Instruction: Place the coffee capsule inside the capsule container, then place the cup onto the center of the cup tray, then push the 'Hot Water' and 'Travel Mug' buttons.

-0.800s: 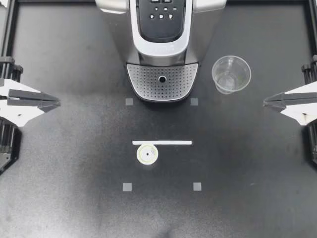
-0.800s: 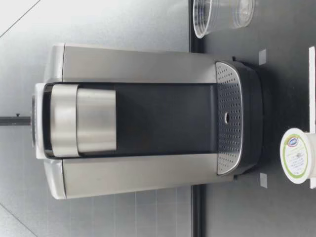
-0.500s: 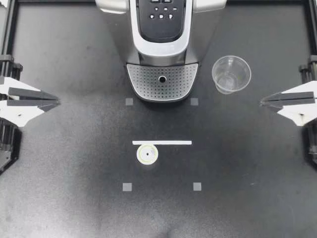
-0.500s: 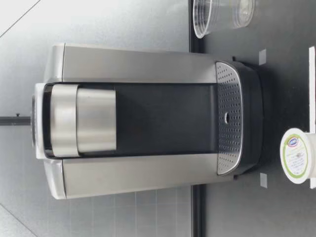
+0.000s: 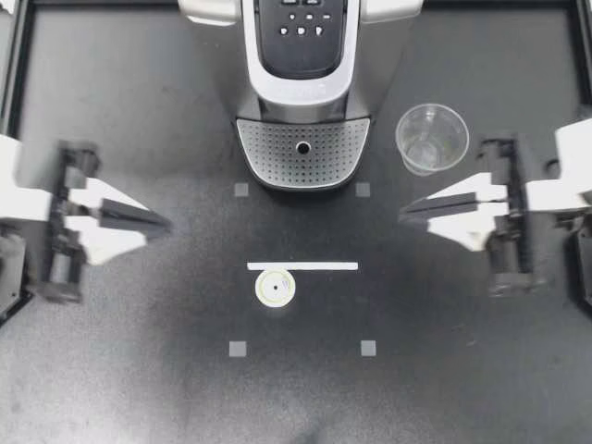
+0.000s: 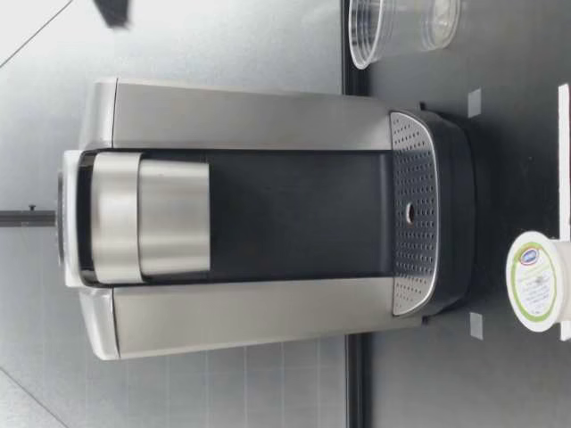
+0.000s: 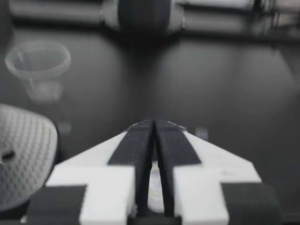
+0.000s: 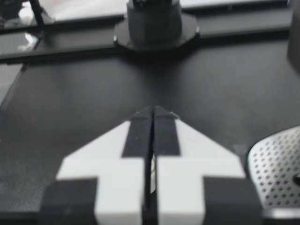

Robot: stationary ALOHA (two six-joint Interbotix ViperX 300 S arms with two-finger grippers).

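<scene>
Left gripper [image 5: 163,223], right gripper [image 5: 405,213]: jaws pressed together, empty. Coffee capsule [image 5: 276,288] ahead, mostly hidden behind them in wrist views.

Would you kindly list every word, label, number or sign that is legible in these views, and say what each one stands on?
Nothing here reads clearly.
Round white coffee capsule: blue badge and green print on its lid, too small to read.
Black control panel of the silver coffee machine: white button marks, too small to read.
</scene>
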